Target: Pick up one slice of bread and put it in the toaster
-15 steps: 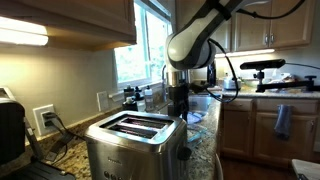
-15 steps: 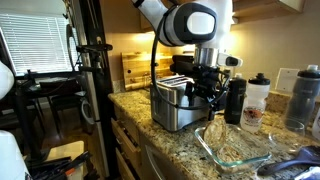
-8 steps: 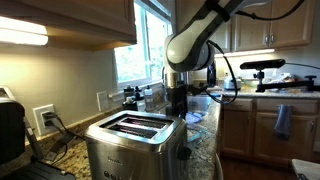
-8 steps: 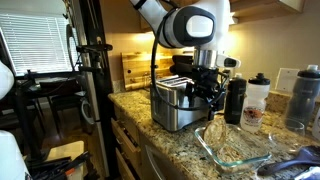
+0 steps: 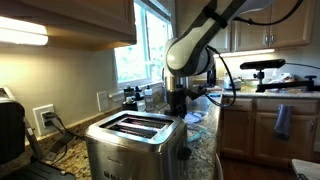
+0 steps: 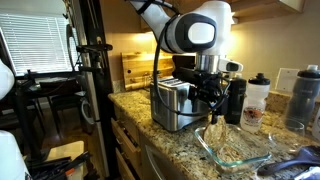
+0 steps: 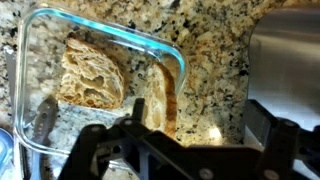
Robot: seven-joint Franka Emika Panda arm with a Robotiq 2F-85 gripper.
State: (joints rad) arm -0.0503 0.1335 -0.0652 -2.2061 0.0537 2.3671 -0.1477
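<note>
In the wrist view a clear glass dish (image 7: 40, 40) holds two tan-brown bread slices. One slice of bread (image 7: 95, 72) lies flat. The other slice (image 7: 163, 98) stands on edge against the dish's right wall. My gripper (image 7: 200, 130) is open and empty, with its jaws wide apart over the granite beside the dish's right wall. The left finger is next to the standing slice. The steel toaster (image 7: 288, 55) is at the right. In both exterior views the gripper (image 5: 178, 100) (image 6: 211, 98) hangs just past the toaster (image 5: 135, 140) (image 6: 175, 104), above the dish (image 6: 235, 148).
A black bottle (image 6: 236, 100), a pale bottle (image 6: 257, 100) and a grey bottle (image 6: 305, 95) stand behind the dish. A black appliance (image 5: 10, 130) sits by the wall beside the toaster. A camera stand (image 6: 90, 80) is off the counter's end.
The arm has shifted slightly away from the toaster and toward the dish. The gripper stays open.
</note>
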